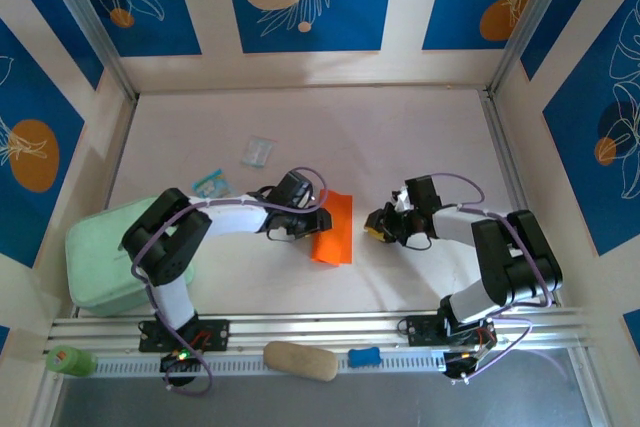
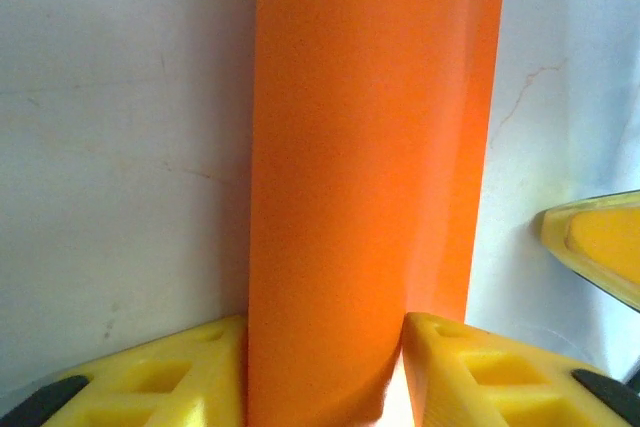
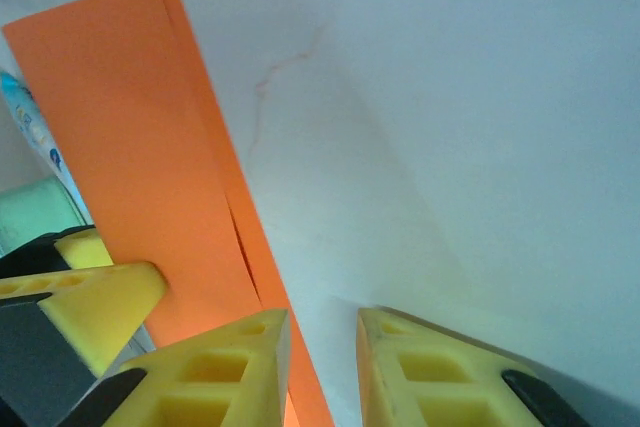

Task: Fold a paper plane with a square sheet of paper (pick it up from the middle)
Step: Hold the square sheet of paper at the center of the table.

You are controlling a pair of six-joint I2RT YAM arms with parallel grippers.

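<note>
The square sheet of paper is bright orange and lies on the white table as a folded, narrow rectangle. My left gripper is at its left edge. In the left wrist view the paper runs away between the two yellow fingers. It touches both fingers and bows up slightly, with the left gripper part closed across its width. My right gripper is just right of the paper. In the right wrist view the right gripper stands slightly open over bare table, its left finger overlapping the paper's edge.
A mint green pad lies at the near left. A blue-and-white packet and a clear wrapper lie behind the left arm. A beige block and a small blue piece rest on the front rail. Patterned walls enclose the table.
</note>
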